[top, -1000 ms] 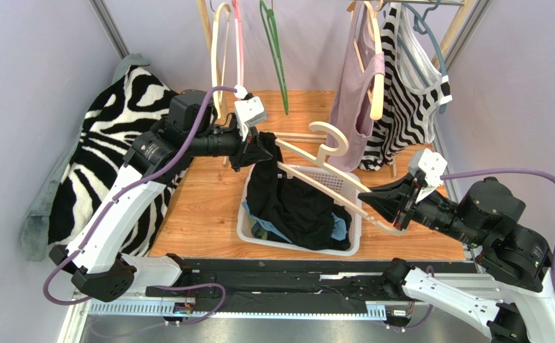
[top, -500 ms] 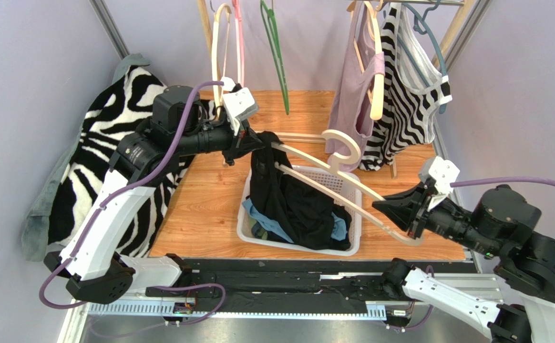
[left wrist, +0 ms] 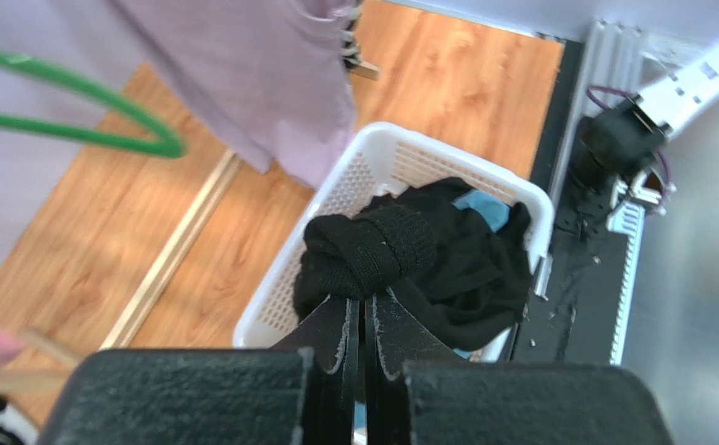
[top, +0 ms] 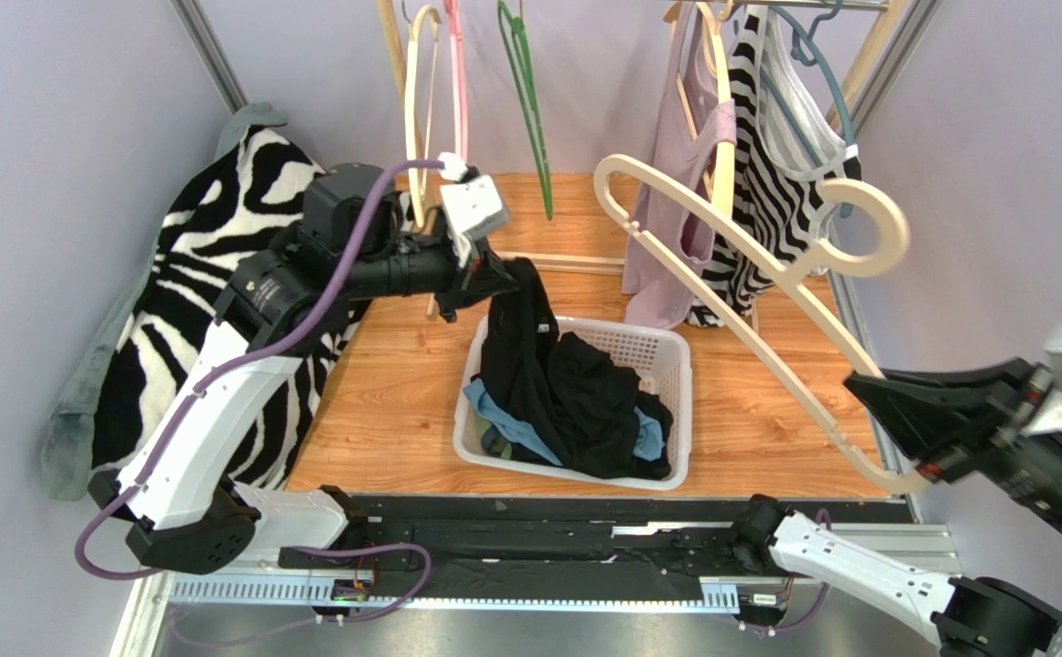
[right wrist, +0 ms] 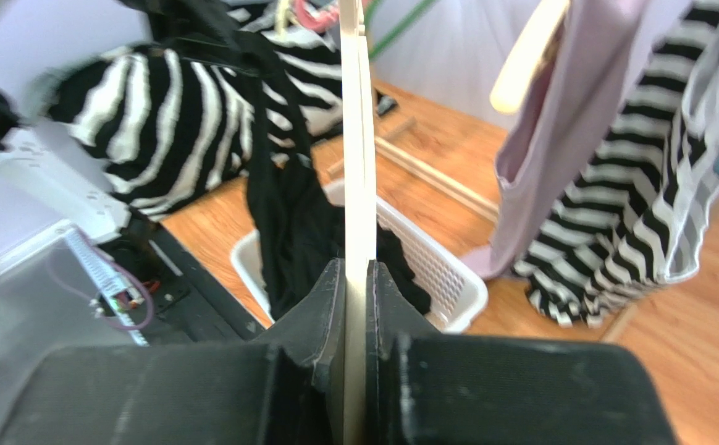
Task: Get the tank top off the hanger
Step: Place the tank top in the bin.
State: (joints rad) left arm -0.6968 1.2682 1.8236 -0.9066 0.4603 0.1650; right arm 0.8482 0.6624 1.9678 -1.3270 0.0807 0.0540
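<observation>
Top external view: at the near right, the right tool (top: 879, 400) is clenched on the lower end of the cream hanger (top: 770, 352), which is lifted and tilted, with its hook up toward the far right. In the right wrist view, the two fingers of this tool (right wrist: 355, 273) press on both sides of the hanger (right wrist: 358, 139), seen edge-on.

Farther in, a white basket (top: 671, 359) stands on the wooden bench (top: 386, 397). The black tank top (top: 564, 390) is apart from the hanger. Its lower part lies in the basket over a blue cloth (top: 649, 435), and its upper part rises to the left tool (top: 502, 278), just beyond the far left corner of the basket. In the left wrist view, this tool (left wrist: 365, 311) is closed tight on a bunched strap of the tank top (left wrist: 372, 250), above the basket (left wrist: 335, 199).

A zebra cloth (top: 208, 274) lies to the left of the bench. At the far side hang a green hanger (top: 530, 110), a lilac top (top: 674, 205) and a striped top (top: 783, 205).
</observation>
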